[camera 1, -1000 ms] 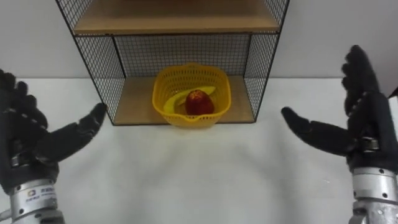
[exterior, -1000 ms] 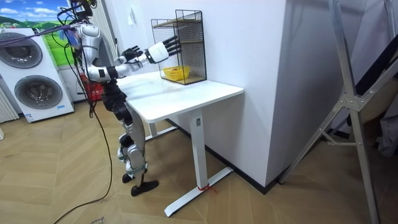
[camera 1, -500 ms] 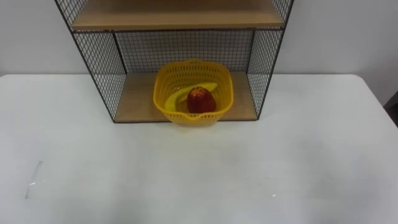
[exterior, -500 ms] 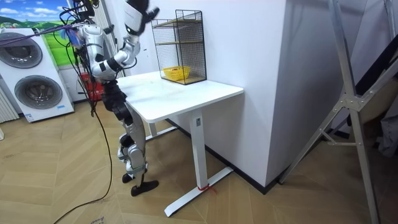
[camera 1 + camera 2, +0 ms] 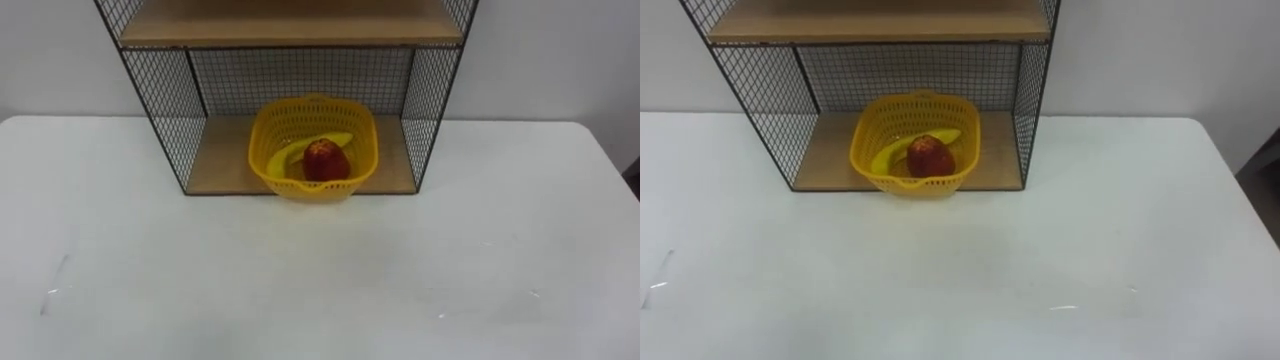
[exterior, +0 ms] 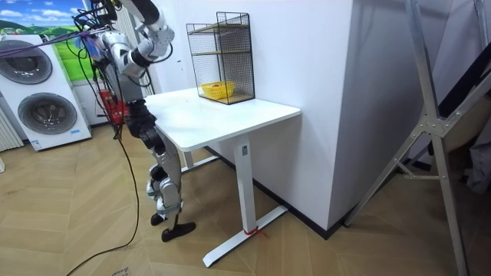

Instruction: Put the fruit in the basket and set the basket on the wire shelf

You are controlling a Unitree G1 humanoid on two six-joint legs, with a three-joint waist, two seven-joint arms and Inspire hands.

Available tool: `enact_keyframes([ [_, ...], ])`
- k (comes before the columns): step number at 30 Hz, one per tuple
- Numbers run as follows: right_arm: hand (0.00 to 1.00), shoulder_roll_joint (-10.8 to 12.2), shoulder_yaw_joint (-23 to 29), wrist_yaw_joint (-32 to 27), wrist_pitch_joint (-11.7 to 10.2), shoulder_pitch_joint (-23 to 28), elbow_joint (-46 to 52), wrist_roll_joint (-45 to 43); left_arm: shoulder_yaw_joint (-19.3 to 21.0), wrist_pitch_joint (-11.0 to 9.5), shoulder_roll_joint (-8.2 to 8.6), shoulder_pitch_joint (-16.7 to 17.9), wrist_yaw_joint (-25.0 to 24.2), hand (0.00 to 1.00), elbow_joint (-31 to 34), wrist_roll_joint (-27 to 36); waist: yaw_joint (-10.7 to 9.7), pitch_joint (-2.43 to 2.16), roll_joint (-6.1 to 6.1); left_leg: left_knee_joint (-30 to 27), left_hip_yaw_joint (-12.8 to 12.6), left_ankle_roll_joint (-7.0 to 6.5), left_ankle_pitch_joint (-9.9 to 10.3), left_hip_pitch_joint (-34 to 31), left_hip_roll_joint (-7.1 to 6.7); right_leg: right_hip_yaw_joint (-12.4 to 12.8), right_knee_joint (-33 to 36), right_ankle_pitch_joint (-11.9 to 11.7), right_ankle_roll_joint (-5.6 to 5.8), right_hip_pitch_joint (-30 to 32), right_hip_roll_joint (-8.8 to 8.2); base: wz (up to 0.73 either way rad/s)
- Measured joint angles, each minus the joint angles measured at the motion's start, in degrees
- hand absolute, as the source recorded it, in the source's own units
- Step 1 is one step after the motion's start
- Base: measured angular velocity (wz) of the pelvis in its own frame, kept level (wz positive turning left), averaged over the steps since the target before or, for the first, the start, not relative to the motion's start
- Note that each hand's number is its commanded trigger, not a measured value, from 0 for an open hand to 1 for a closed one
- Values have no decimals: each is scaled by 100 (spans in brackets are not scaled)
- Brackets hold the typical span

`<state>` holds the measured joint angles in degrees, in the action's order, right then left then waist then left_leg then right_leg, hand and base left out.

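A yellow basket (image 5: 268, 140) stands on the bottom wooden board of the black wire shelf (image 5: 218, 162), its front rim level with the board's edge. Inside it lie a red apple (image 5: 325, 161) and a yellow banana (image 5: 289, 155) behind it. The right eye view shows the same basket (image 5: 869, 140) and apple (image 5: 929, 157). In the room view the robot stands at the table's left end with its arms lifted high beside its head. One dark hand (image 6: 146, 8) reaches the picture's top edge, far from the basket (image 6: 218, 91).
The shelf has an upper wooden board (image 5: 290, 28) and stands against the wall at the back of the white table (image 5: 320, 280). In the room view, washing machines (image 6: 42, 100) stand behind the robot and a metal frame (image 6: 437, 130) stands at the right.
Both hands, open over the table a second ago, have swung up out of the eye views. The arms are now raised by the head. Basket and fruit have stayed in place.
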<state>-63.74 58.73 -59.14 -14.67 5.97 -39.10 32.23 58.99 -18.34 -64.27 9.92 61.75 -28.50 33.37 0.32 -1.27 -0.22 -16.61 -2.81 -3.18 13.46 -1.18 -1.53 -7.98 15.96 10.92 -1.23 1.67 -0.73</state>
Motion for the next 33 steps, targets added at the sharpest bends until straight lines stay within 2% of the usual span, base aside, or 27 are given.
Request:
enact_keyframes([
  [1,0,-200,14,34,52,2,-525,170,-105,128,-241,-99,-60,0,-670,126,-12,-19,6,-14,-4,0,1,-16,-1,-3,5,-2,-4,10,2,0],
  [2,0,-293,60,77,88,19,-786,259,-99,195,-320,-107,-119,0,-946,150,-11,-30,0,-9,-15,0,1,-22,0,7,6,-4,-5,26,4,0],
  [4,0,-665,338,218,179,159,-1737,860,-94,313,-552,43,-269,0,-1993,577,-97,-30,40,-17,38,0,21,-21,-1,-12,-64,-19,2,-22,14,4],
  [6,0,-815,409,322,228,342,-2360,1260,-99,423,-654,108,-378,0,-2675,924,-171,-22,88,-47,95,3,25,-20,-1,-62,-145,-52,6,-94,24,11],
  [8,0,-831,482,443,272,620,-2779,1561,-132,532,-740,84,-509,0,-3222,1187,-174,-71,69,-112,95,8,73,-11,14,-49,-131,-47,8,-101,39,-2],
  [9,0,-845,555,551,313,909,-3013,1721,-148,597,-776,86,-649,0,-3617,1296,-166,-112,93,-132,89,28,104,-13,16,-40,-128,-43,12,-88,42,-9],
  [12,0,-850,683,907,344,1599,-3828,2254,-117,726,-845,330,-983,0,-4676,1808,-130,-129,173,-219,37,17,192,-20,79,21,-121,-41,35,-93,67,-9],
  [14,0,-757,746,988,359,1759,-4315,2524,-106,785,-781,519,-1161,0,-5200,2045,-121,-124,182,-212,10,17,197,8,82,45,-117,-46,27,-108,78,-7],
  [15,0,-498,752,1035,351,1905,-4391,2636,-83,793,-580,642,-1288,0,-5335,2102,-90,-117,175,-194,-10,20,197,34,85,61,-130,-62,12,-123,89,-7],
  [16,0,-19,743,1209,293,2155,-4400,2660,-89,790,-231,678,-1465,0,-5361,2054,-31,-106,155,-162,-11,25,192,66,104,57,-148,-66,7,-150,89,-5],
  [17,0,243,744,1314,275,2258,-4399,2674,-73,794,-43,690,-1571,0,-5365,2057,11,-102,149,-149,-18,29,189,81,107,63,-158,-68,6,-164,92,0],
  [19,0,1325,600,1560,257,2364,-4369,2823,-45,800,910,873,-1922,0,-5368,2115,106,-90,124,-92,-35,36,170,151,102,80,-163,-56,25,-203,87,-4],
  [20,0,1638,600,1612,258,2364,-4368,2839,-20,800,1182,909,-2004,0,-5368,2110,130,-91,119,-94,-35,36,171,163,103,81,-163,-29,67,-216,90,0],
  [22,0,2708,400,1773,265,2328,-4371,2855,-6,799,2239,1076,-2405,0,-5365,2104,179,-89,116,-102,-20,4,192,224,106,78,-197,4,50,-291,90,2],
  [23,0,2961,244,1822,265,2294,-4375,2898,-35,799,2520,1122,-2513,0,-5369,2101,191,-88,117,-102,-28,-11,201,233,109,86,-198,3,50,-298,83,0],
  [25,0,3820,-174,2082,285,2094,-4388,2920,-66,804,3538,1238,-2939,0,-5367,2028,168,-84,109,-109,-51,-17,206,246,118,124,-200,-8,47,-304,64,-6],
  [26,0,3992,-260,2157,293,2029,-4390,2923,-83,805,3781,1255,-3044,0,-5366,1903,154,-84,108,-108,-50,-18,207,249,116,116,-199,-8,48,-309,58,0],
  [27,0,4317,-492,2324,319,1874,-4393,2905,-164,810,4256,1274,-3248,0,-5364,1548,116,-83,108,-109,-42,-19,207,249,112,104,-204,-10,53,-319,51,12],
  [28,0,4613,-799,2563,378,1742,-4468,2887,-368,830,4643,1267,-3452,0,-5365,1262,2,-78,98,-108,8,-18,206,251,103,43,-240,-14,60,-362,37,18],
  [29,0,4733,-921,2722,418,1660,-4567,2863,-459,876,4802,1262,-3572,0,-5370,1146,-29,-79,87,-107,35,-16,205,254,96,16,-243,-14,61,-379,27,19],
  [30,0,4915,-1231,2925,575,1471,-4749,2775,-776,995,5070,1255,-3774,0,-5372,919,-35,-80,64,-105,44,-11,202,256,92,8,-238,-36,94,-393,23,10],
  [31,0,5088,-1598,3063,759,1290,-4837,2610,-1134,1090,5294,1234,-3952,0,-5368,695,-49,-71,43,-105,46,37,173,252,91,-4,-234,-62,65,-425,17,5],
  [32,0,5179,-1793,3123,843,1214,-4836,2504,-1328,1142,5384,1214,-4029,0,-5356,582,-59,-65,34,-108,53,40,171,252,88,-10,-235,-80,39,-431,14,4],
  [33,0,5303,-2138,3224,992,1047,-4836,2145,-1686,1245,5536,1172,-4179,0,-5349,337,-59,-63,24,-115,54,39,171,257,87,-11,-237,-85,33,-441,11,0],
])
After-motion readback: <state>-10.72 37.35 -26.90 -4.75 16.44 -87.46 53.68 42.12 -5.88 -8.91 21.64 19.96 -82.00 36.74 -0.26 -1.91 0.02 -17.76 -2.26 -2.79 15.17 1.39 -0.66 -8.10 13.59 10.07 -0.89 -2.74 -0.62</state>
